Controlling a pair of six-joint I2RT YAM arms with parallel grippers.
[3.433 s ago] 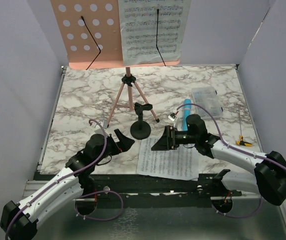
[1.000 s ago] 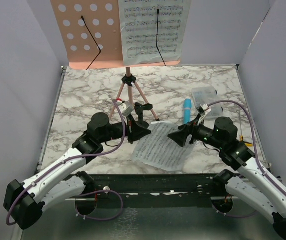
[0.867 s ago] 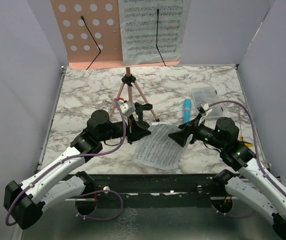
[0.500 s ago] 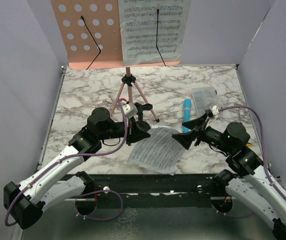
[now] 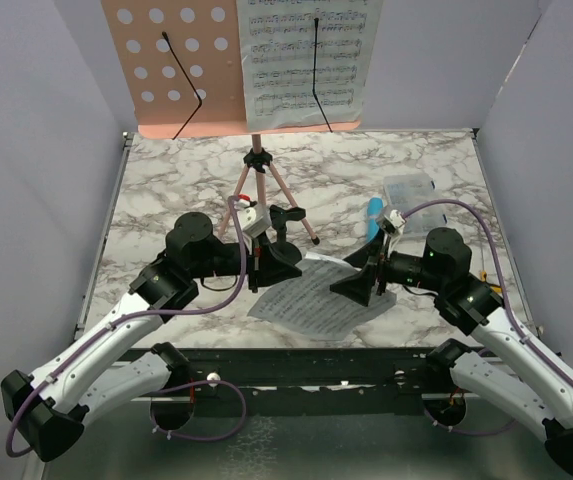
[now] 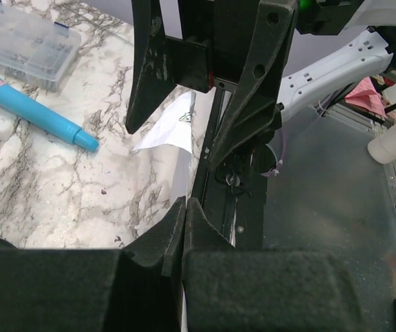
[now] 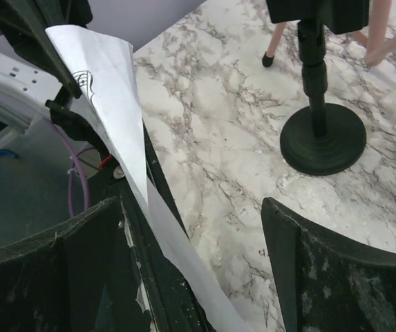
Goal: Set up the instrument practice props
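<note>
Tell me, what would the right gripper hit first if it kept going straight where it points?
The loose sheet-music page: its lifted edge sits between the open jaws of the right gripper. Behind it probably comes the left gripper, which is pinching that page, though depth is hard to judge.

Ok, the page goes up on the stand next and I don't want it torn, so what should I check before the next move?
1. Left tool shut on the loose page: ok.
2. Right tool open, page edge between its fingers, not clamped: ok.
3. Pink stand has its left half bare for the page: ok.
4. Other page seated on the stand's right half: ok.
5. Mic stand clear of the lift: cannot tell, it sits close by the left tool.
6. Blue microphone lying apart from the page: ok.
</note>
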